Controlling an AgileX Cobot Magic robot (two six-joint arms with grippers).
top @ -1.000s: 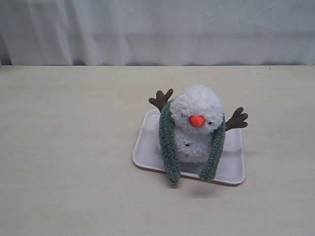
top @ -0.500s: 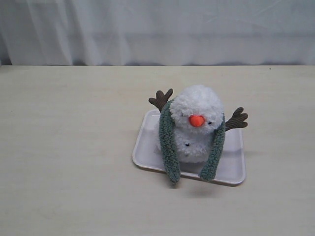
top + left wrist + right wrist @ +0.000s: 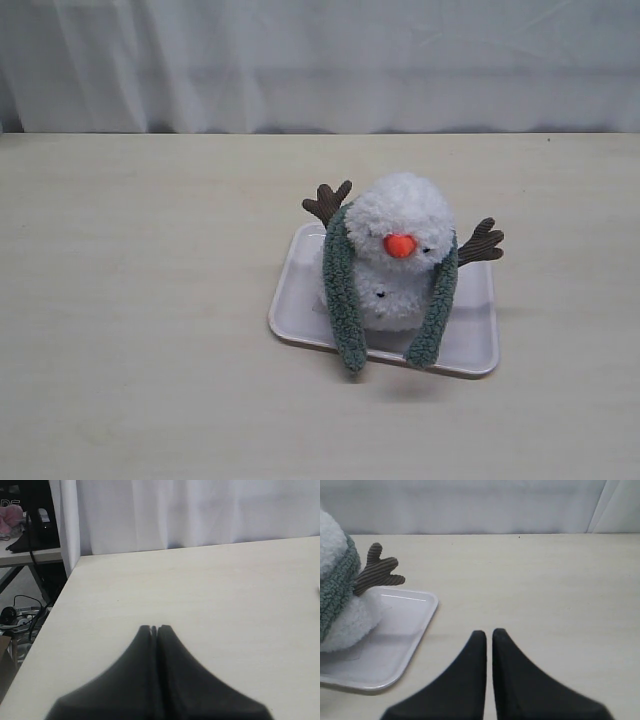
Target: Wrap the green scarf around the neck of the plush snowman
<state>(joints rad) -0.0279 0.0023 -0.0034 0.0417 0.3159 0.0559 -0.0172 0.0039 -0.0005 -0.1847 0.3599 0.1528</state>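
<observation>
While green scarf [image 3: 343,300] drapes plush snowman [image 3: 400,215], left gripper [image 3: 155,628] pressed together, well above table [image 3: 225,590], right gripper [image 3: 489,632] seemingly together

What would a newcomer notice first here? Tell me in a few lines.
The plush snowman, white with an orange nose, sits on a pale tray just right of centre in the exterior view. The green scarf hangs around its neck, with both ends dangling down its front, uncrossed, and reaching the tray's near edge.
</observation>
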